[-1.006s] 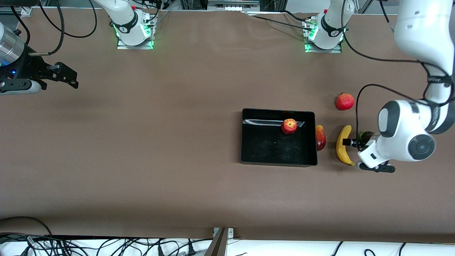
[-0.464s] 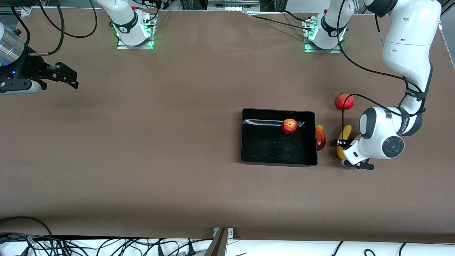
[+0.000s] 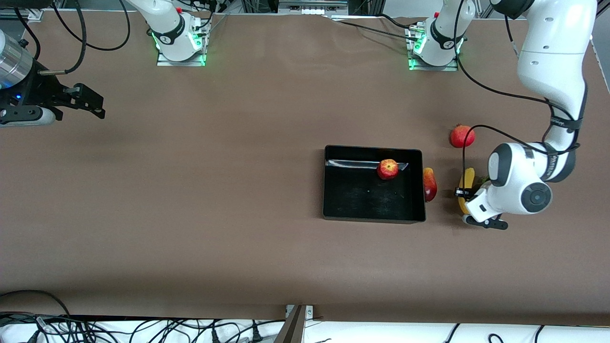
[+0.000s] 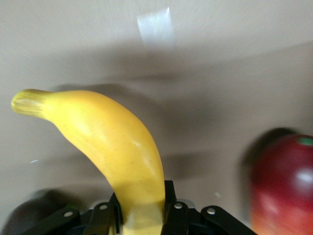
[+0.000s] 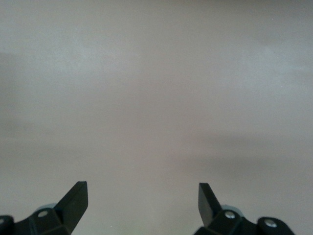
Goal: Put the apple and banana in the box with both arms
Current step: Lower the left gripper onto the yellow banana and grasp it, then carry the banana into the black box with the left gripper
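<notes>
The yellow banana (image 3: pixel 468 178) lies beside the black box (image 3: pixel 371 148), toward the left arm's end of the table. My left gripper (image 3: pixel 463 196) is shut on the banana's middle. In the left wrist view the banana (image 4: pixel 112 142) runs out from between the black fingers (image 4: pixel 169 205), which press on both of its sides. The red-and-yellow apple (image 3: pixel 388 168) sits inside the box near its wall farthest from the front camera. My right gripper (image 3: pixel 93 104) waits open and empty at the right arm's end of the table, with only bare table between its fingertips (image 5: pixel 78 196).
An elongated red-yellow fruit (image 3: pixel 429 184) lies against the box's outer wall, between the box and the banana; it also shows in the left wrist view (image 4: pixel 286 186). A round red fruit with a crown tip (image 3: pixel 462 136) sits farther from the front camera than the banana.
My left gripper came in over the banana and closed on its middle. The banana then shifted a little toward the left arm's end. The right arm has not moved.
</notes>
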Robot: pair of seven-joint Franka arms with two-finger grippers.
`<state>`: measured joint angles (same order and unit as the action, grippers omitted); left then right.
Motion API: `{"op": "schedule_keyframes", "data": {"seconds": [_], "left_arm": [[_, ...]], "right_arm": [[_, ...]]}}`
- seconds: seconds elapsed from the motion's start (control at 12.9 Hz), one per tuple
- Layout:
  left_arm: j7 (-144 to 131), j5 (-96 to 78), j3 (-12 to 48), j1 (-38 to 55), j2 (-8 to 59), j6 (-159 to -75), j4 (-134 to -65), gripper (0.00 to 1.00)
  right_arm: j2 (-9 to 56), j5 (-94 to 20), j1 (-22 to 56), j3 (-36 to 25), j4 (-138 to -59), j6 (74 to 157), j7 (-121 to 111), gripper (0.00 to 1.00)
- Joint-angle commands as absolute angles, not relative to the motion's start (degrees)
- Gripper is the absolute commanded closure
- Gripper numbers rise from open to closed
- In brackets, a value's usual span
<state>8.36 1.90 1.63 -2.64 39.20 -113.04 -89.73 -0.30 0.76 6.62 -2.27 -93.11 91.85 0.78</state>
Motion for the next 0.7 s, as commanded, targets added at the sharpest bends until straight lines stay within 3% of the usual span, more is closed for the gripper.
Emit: {"op": "schedule_keyframes", "data": {"seconds": [0.0, 0.46, 0.62], "left_arm": [[8.8, 2.1, 2.0, -0.4, 38.5, -97.3, -74.9, 1.00], [-6.7, -10.9, 2.0, 14.6, 38.1, -95.1, -71.4, 1.00], [-11.8, -11.5, 1.8, 21.1, 40.2, -99.8, -72.2, 1.00]], "right_arm": [[0.2, 1.6, 6.3, -1.7, -91.8, 91.6, 1.1, 0.00], [0.2, 1.6, 6.3, -1.7, -91.8, 91.8, 1.1, 0.00], [0.2, 1.6, 6.3, -1.7, -91.8, 92.1, 1.1, 0.00]]}}
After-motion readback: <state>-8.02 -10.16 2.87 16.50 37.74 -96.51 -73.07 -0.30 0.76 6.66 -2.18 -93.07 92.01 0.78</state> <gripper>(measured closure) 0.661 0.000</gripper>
